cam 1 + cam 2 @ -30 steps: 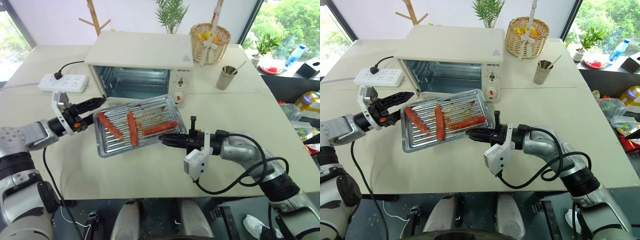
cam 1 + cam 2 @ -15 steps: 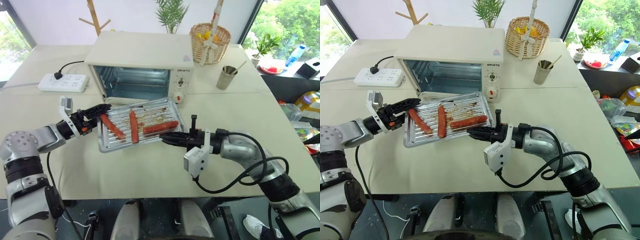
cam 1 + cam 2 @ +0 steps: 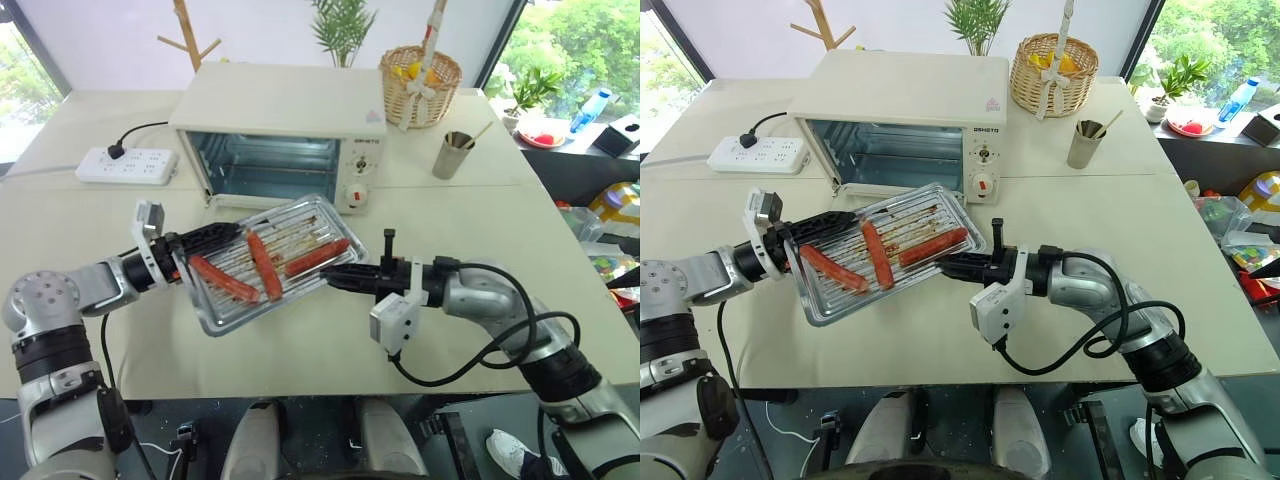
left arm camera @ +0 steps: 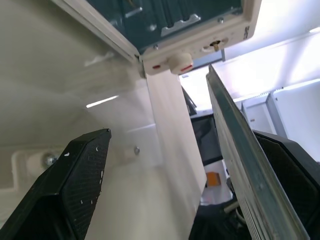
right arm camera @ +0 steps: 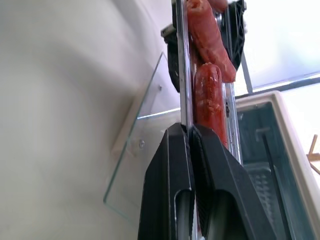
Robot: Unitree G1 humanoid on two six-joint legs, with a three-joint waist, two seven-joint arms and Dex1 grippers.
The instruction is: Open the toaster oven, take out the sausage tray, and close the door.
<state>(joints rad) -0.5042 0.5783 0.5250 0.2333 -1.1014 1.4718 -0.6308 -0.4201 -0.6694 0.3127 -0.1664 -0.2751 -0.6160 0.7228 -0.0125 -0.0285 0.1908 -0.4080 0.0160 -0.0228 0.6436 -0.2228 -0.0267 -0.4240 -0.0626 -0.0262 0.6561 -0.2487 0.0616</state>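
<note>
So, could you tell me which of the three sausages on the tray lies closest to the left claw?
The sausage at the tray's left end, nearest the left claw; the other two lie toward the middle and the right claw's side.

sausage tray [image 3: 268,262] blocking toaster oven [image 3: 283,132] mouth, door [image 5: 134,165] lowered underneath, bare table [image 3: 300,345] nearer

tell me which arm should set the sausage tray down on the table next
Right, probably. The right gripper is shut on the sausage tray's near-right rim, carrying it tilted above the table. The left gripper stands open around the tray's left edge, so it could only steady it.
</note>
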